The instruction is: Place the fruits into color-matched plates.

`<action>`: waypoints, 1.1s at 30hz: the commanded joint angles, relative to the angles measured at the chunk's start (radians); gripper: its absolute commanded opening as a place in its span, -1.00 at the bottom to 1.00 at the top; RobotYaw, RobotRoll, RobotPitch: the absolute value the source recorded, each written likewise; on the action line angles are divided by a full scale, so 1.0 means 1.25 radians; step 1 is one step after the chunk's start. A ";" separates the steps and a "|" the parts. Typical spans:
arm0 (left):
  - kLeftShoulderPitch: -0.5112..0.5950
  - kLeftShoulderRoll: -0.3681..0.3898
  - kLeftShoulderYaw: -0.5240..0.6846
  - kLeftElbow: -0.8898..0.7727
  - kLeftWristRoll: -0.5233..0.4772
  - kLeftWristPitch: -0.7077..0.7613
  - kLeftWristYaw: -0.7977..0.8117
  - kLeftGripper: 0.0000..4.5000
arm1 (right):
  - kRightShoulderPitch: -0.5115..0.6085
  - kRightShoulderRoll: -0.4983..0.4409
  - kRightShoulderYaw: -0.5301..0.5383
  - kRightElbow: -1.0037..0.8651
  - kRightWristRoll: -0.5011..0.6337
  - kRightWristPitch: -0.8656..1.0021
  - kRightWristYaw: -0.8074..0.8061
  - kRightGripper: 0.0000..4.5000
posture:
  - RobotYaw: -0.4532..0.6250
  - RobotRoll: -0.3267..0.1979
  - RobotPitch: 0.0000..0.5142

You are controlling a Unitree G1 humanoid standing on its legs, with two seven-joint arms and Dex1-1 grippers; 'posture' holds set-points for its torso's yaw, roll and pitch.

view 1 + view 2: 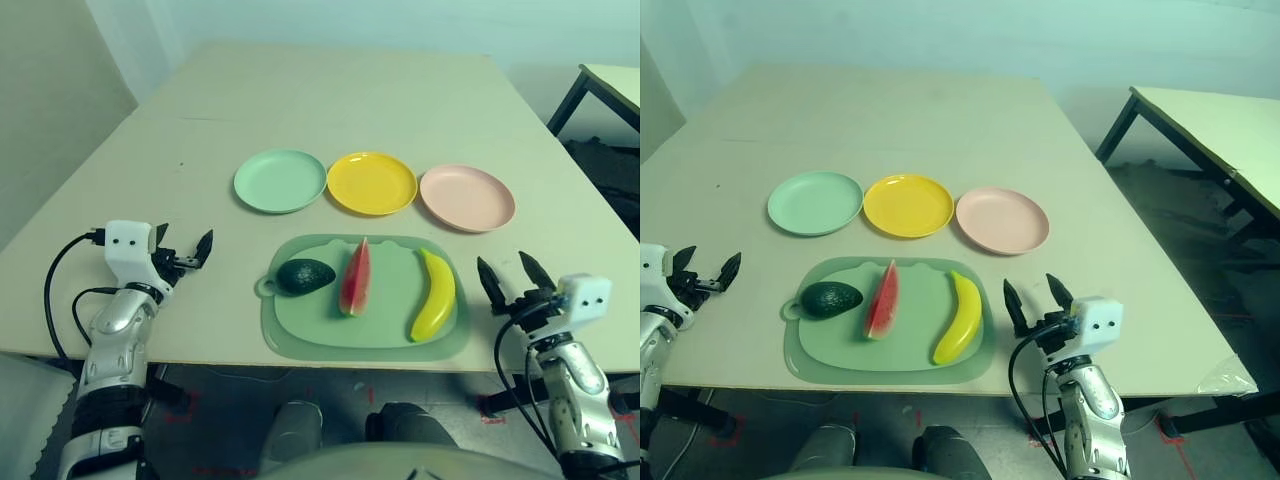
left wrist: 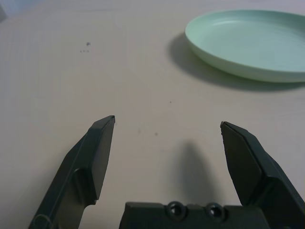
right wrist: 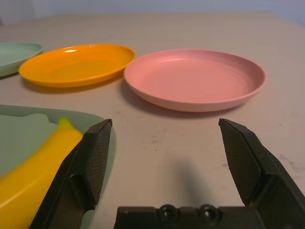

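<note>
Three fruits lie side by side on a pale green mat (image 1: 390, 335): a dark green avocado (image 1: 304, 275) at its left, a red watermelon wedge (image 1: 355, 277) in the middle, a yellow banana (image 1: 434, 294) at its right. Behind the mat stand three plates in a row: mint green (image 1: 280, 180), yellow (image 1: 372, 183), pink (image 1: 467, 197). My left gripper (image 1: 185, 246) hovers open over bare table left of the mat. To the right of the mat, my right gripper (image 1: 510, 272) is open too, beside the banana (image 3: 33, 164), with nothing between its fingers.
The table's front edge (image 1: 200, 358) runs just below the mat. A second table (image 1: 1210, 110) with dark legs stands off to the right. Bare tabletop stretches behind the plates.
</note>
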 commanded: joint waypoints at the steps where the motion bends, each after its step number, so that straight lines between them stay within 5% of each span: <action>1: -0.011 0.005 0.005 -0.003 0.000 0.006 0.003 1.00 | 0.009 0.001 0.003 -0.002 -0.009 -0.004 -0.004 0.99 | 0.19 0.25 -0.79; 14: -0.017 -0.002 0.027 -0.008 -0.036 0.002 -0.015 1.00 | 0.022 -0.036 -0.041 0.033 0.006 -0.024 0.007 0.99 | 0.06 0.25 -0.82; 19: -0.037 0.017 0.002 -0.035 -0.115 0.011 -0.177 1.00 | 0.051 -0.089 -0.057 0.003 0.005 -0.016 0.041 0.99 | -0.02 0.25 -0.78; 24: -0.016 0.131 -0.027 -0.119 -0.230 0.097 -0.471 1.00 | 0.084 -0.198 -0.039 -0.158 -0.060 0.065 0.039 0.99 | -0.08 0.25 -0.76; 33: 0.039 0.312 -0.069 -0.225 -0.264 0.144 -0.772 1.00 | 0.007 -0.482 0.007 -0.410 -0.088 0.219 0.204 0.99 | -0.12 0.25 -0.73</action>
